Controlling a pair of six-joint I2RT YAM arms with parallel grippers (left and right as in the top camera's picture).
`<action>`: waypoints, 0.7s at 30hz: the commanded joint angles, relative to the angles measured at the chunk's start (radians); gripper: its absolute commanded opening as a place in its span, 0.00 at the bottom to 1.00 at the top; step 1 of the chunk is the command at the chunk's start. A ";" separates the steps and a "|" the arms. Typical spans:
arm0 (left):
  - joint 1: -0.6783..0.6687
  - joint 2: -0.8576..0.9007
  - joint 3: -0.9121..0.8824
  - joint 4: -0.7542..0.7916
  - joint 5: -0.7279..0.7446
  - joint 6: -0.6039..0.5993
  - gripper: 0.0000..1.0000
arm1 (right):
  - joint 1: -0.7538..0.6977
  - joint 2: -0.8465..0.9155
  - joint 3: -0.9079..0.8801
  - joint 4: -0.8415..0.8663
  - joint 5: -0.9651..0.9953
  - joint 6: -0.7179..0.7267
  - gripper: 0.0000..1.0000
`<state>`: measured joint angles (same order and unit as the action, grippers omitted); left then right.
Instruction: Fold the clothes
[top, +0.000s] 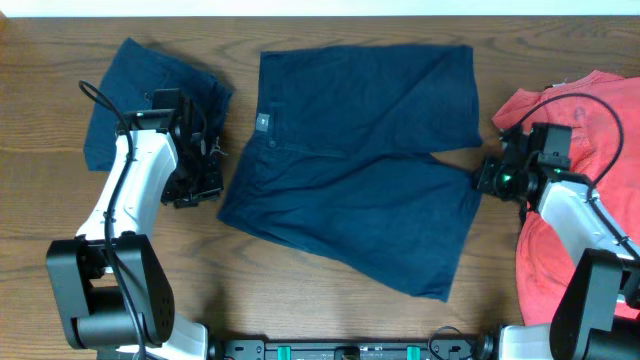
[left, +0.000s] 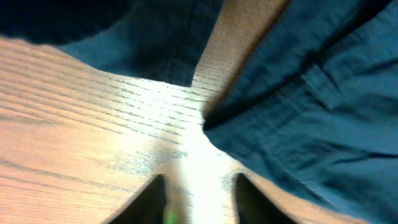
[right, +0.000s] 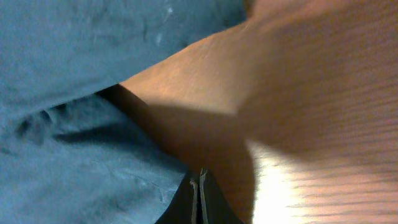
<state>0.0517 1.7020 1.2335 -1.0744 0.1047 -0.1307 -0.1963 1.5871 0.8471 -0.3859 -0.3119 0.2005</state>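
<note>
- I see the spread shorts (top: 350, 170) as plain dark navy, with a small pale label (top: 263, 122) near the waistband.
- The folded shorts (top: 125, 90) on my left are the same unpatterned navy.
- The garment (top: 605, 105) on my right is coral red.
- The table (top: 320, 310) is brown wood with fine darker grain lines.
- My left arm (top: 130, 185) and right arm (top: 572, 205) are white with black joints.

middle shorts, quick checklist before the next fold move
1. Middle shorts spread flat: ok, lightly creased.
2. Left gripper open: ok.
3. Left gripper on cloth: not ok, only bare table between its fingers.
4. Right gripper pinching the shorts: cannot tell, fingers shut beside the cloth.
5. Folded navy piece apart from the shorts: ok.
6. Pink garment apart from the shorts: ok, but close.
</note>
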 joint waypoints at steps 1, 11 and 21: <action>0.003 -0.002 -0.001 -0.013 0.023 -0.002 0.47 | -0.032 0.001 0.068 -0.024 0.071 0.031 0.32; 0.001 -0.002 -0.023 -0.010 0.082 0.003 0.47 | -0.051 -0.068 0.242 -0.338 -0.115 0.007 0.68; 0.001 -0.002 -0.276 0.266 0.180 -0.016 0.50 | -0.013 -0.214 0.241 -0.648 -0.122 0.008 0.71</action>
<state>0.0513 1.7016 1.0039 -0.8486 0.2367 -0.1318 -0.2314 1.3937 1.0718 -0.9928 -0.4133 0.2161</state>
